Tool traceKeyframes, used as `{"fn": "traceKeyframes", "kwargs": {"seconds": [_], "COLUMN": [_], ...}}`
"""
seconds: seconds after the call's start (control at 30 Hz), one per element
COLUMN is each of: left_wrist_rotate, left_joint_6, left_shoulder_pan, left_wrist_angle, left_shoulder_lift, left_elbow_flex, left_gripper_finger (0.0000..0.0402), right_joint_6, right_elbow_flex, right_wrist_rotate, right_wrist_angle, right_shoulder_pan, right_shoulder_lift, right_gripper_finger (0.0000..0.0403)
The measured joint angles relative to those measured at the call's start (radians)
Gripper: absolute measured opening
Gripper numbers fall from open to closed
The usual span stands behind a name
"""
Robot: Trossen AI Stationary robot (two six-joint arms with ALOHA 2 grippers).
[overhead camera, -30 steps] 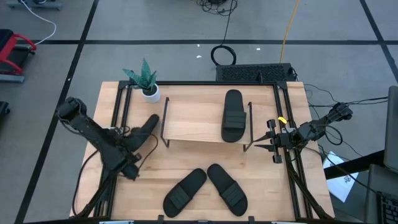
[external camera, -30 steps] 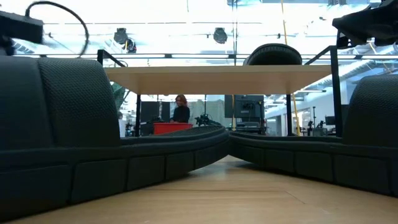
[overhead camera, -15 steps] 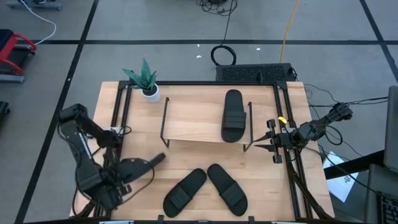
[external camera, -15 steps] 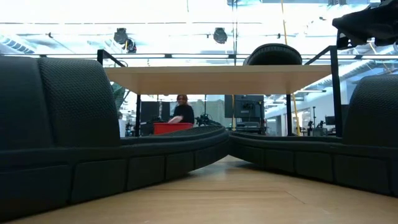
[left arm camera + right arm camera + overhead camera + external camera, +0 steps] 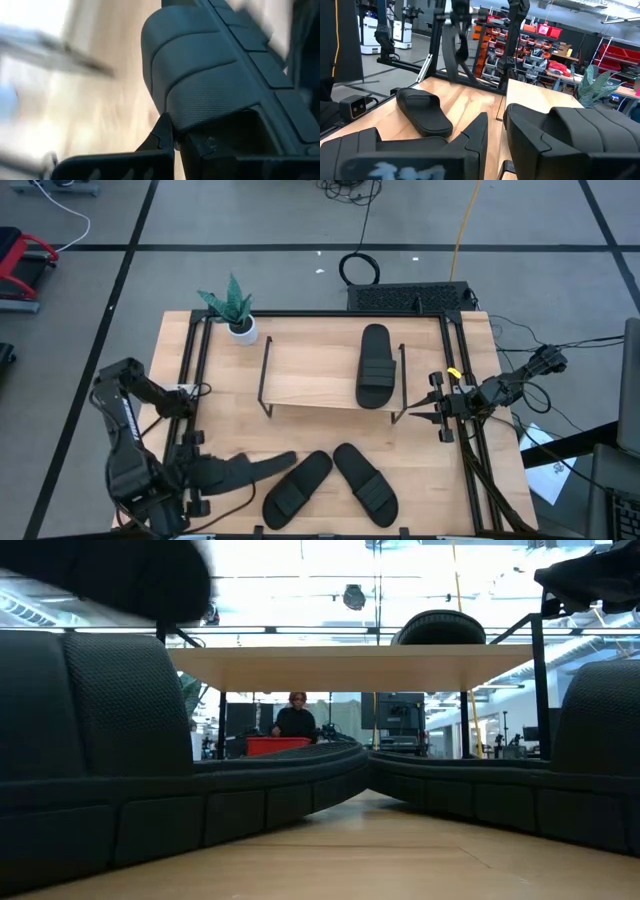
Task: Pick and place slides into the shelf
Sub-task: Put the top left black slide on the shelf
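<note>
My left gripper (image 5: 212, 473) hovers near the table's near-left corner, shut on a black slide (image 5: 258, 467) whose free end points toward the table's right. Its ribbed strap (image 5: 200, 75) fills the left wrist view. Two more slides (image 5: 297, 485) (image 5: 365, 478) lie sole-down on the table in front of the shelf (image 5: 310, 380). Another slide (image 5: 374, 365) lies on the shelf's top board. My right gripper (image 5: 405, 415) waits at the shelf's right end, open by a narrow gap (image 5: 495, 130), holding nothing. My left gripper pinches the slide between its two fingers at the end nearest the table's left (image 5: 230, 471), right behind the strap (image 5: 185, 120). The fingers come steeply down from the table's left, along the slide's length. The slide is lifted clear and sticks out roughly level beyond the fingertips.
A potted plant (image 5: 240, 325) stands at the shelf's far-left corner. Black frame rails run along the table's left (image 5: 190, 380) and right (image 5: 462, 380) sides. In the low view the two table slides (image 5: 150, 770) (image 5: 520, 780) fill the foreground, and a person (image 5: 295, 720) is in the room behind.
My left gripper has carried the slide from beside the shelf's left end toward the table's near edge. It has swung about, so the slide now points toward the table's right, near the two slides on the table. The hold has stayed shut.
</note>
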Motion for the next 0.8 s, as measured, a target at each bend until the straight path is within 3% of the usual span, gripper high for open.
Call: {"fn": "traceKeyframes", "kwargs": {"seconds": [0.23, 0.3, 0.63, 0.8], "left_wrist_rotate": [-0.528, -0.617, -0.564, -0.557], "left_joint_6": [0.252, 0.285, 0.661, 0.846], "left_shoulder_pan": [0.076, 0.127, 0.511, 0.64], "left_wrist_angle": [0.001, 0.0, 0.114, 0.156], "left_shoulder_lift": [-0.001, -0.001, 0.01, 0.072], "left_elbow_flex": [0.117, 0.136, 0.222, 0.32], "left_gripper_finger": [0.0, 0.0, 0.0, 0.0], "right_joint_6": [-0.027, -0.043, -0.045, -0.045], "right_elbow_flex": [0.0, 0.0, 0.0, 0.0], "right_wrist_rotate": [0.0, 0.0, 0.001, 0.001], "right_wrist_angle": [0.026, 0.044, 0.072, 0.072], "right_shoulder_pan": [0.0, 0.0, 0.0, 0.0], "right_shoulder_lift": [0.0, 0.0, 0.0, 0.0], "right_gripper_finger": [0.0064, 0.0064, 0.0064, 0.0064]}}
